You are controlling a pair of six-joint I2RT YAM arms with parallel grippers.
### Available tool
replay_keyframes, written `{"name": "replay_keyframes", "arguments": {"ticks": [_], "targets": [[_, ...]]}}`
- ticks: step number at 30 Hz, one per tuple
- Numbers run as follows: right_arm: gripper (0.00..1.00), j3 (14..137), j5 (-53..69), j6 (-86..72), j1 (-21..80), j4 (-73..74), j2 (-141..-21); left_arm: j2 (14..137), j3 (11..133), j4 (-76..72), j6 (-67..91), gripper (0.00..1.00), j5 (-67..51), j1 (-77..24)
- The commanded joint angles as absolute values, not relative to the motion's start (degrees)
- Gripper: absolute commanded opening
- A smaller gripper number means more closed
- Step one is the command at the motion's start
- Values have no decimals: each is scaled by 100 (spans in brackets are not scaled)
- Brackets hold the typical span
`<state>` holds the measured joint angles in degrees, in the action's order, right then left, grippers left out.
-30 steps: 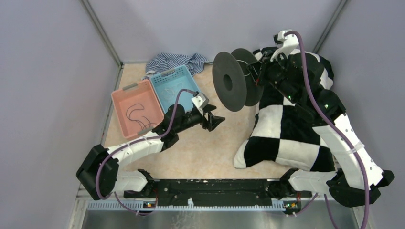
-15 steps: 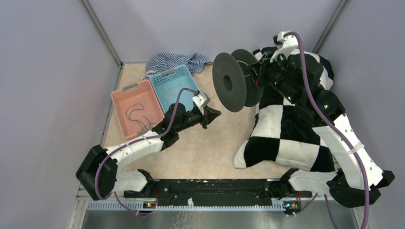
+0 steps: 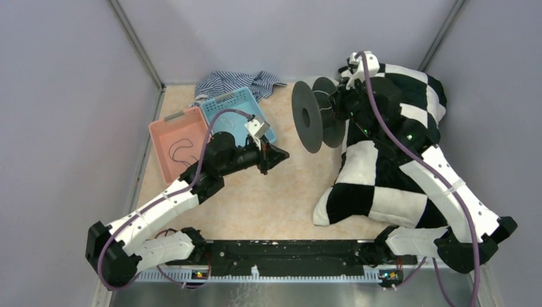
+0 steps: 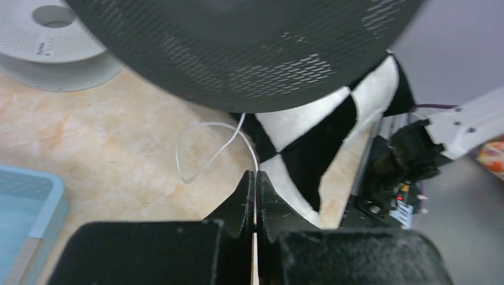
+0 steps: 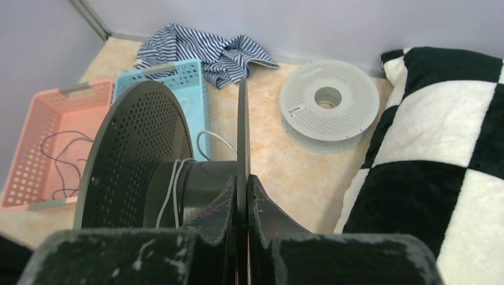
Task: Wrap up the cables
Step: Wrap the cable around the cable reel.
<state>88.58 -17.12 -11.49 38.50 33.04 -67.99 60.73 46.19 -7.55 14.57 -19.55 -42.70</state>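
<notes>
Pale grey walls box in a mottled beige worktop, and most of what we see sits toward its far side. Our right fingers are pressed together on the rim of one disc of a black spool and hold it upright, clear of the surface and just beside a black-and-white checked pillow. A few turns of the white cable lie round the spool's hub. From there it drops in a loose loop and runs into our left fingers, which are closed tight and seem to pinch the thin cord right at their tips. The black cable lies coiled in a pink basket, next to a blue basket and well apart from both arms. A white spool lies flat near the back wall, and a striped cloth is bunched in the far corner. We judge that we are midway through winding the white cable, with the black one not yet begun. The next move calls for taking up the slack first. Then we carry the cord around the hub between the two discs, or turn the spool against it, with enough tension that the turns lie snug and do not slip off.
</notes>
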Motion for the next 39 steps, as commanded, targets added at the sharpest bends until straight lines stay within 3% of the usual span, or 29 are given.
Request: {"name": "replay_keyframes", "arguments": {"ticks": [1,15,20,25,32,39], "targets": [[0,8925,-1995,-1227,3887,2585,-7049,5763,5177,392,1874,0,-2841,-4317],[0,9050,-2250,-1231,3783,2558,-8470,5307,6297,778,2054,0,-3459,-4966],[0,8474,-2012,-1255,3781,2375,-8378,5021,6656,-186,1907,0,-2220,-4966],[0,7858,-1692,-1282,3788,2268,-8025,5622,7613,-307,1544,0,-1401,-4966],[0,7034,-1128,-1127,3957,1934,-7346,6203,7762,-1344,1221,0,175,-4867],[0,6725,-952,-998,4080,2022,-6948,7033,8347,-1470,1467,0,-260,-4368]]}}
